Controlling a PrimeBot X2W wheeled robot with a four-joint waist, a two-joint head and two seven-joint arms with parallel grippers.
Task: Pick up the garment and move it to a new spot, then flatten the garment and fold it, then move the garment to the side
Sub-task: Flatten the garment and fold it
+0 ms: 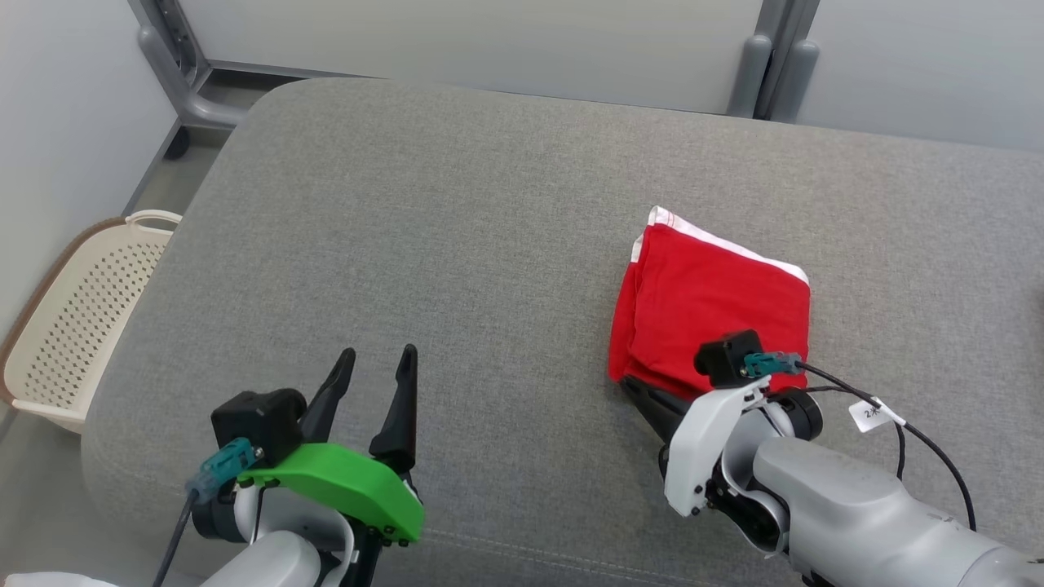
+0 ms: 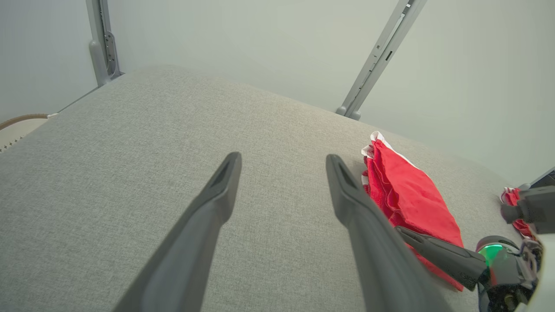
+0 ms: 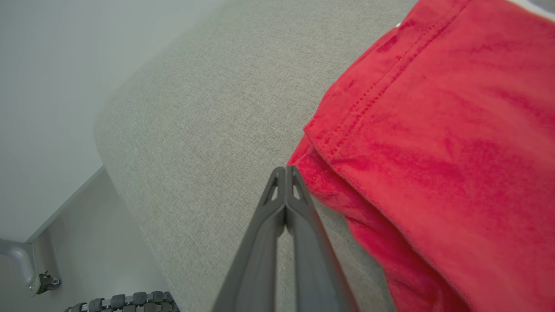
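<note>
The garment point(image 1: 710, 302) is red with a white edge and lies folded into a thick square on the right part of the grey cushion point(image 1: 457, 228). My right gripper point(image 1: 632, 387) rests at its near left corner, fingers pressed together with nothing between them; in the right wrist view the shut tips point(image 3: 285, 170) touch the folded red edge point(image 3: 433, 143). My left gripper point(image 1: 377, 365) hovers open and empty over the front left of the cushion. In the left wrist view its two fingers point(image 2: 225, 182) stand wide apart, with the garment point(image 2: 407, 195) to their right.
A cream perforated laundry basket point(image 1: 73, 318) stands on the floor left of the cushion. Grey metal frame legs point(image 1: 183, 73) and a pale wall run along the back. A black cable with a white tag point(image 1: 869, 414) trails from my right wrist.
</note>
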